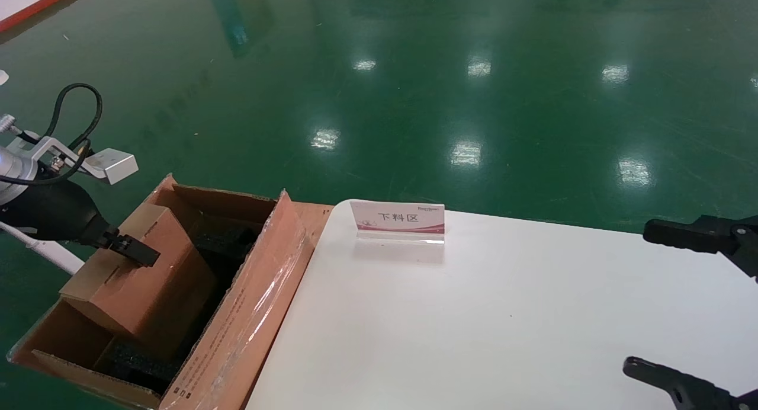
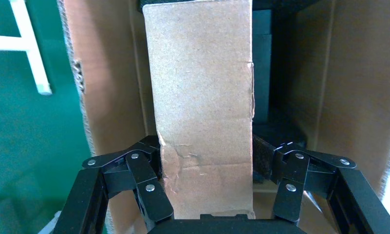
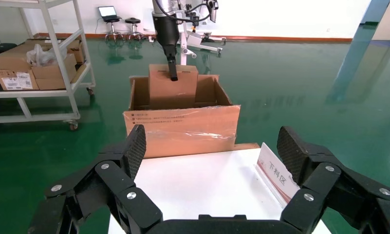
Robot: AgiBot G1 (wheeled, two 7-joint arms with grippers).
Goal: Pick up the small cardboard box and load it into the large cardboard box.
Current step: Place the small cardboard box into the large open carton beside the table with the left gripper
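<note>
The small cardboard box [image 1: 142,279] hangs tilted inside the large cardboard box [image 1: 249,315], held above black foam [image 1: 225,241]. My left gripper [image 1: 133,250] is shut on the small box's upper end, one finger on each side. In the left wrist view the small box [image 2: 202,87] runs between the gripper [image 2: 206,146] fingers, with the large box's wall [image 2: 353,97] beside it. The right wrist view shows the large box [image 3: 183,129] with clear tape and the small box [image 3: 161,90] sticking up from it. My right gripper [image 1: 639,296] is open and empty over the table's right edge.
The large box stands on the green floor against the left end of the white table [image 1: 474,315]. A pink-and-white sign [image 1: 398,219] stands at the table's far edge. A shelf cart with cartons [image 3: 37,63] stands farther off.
</note>
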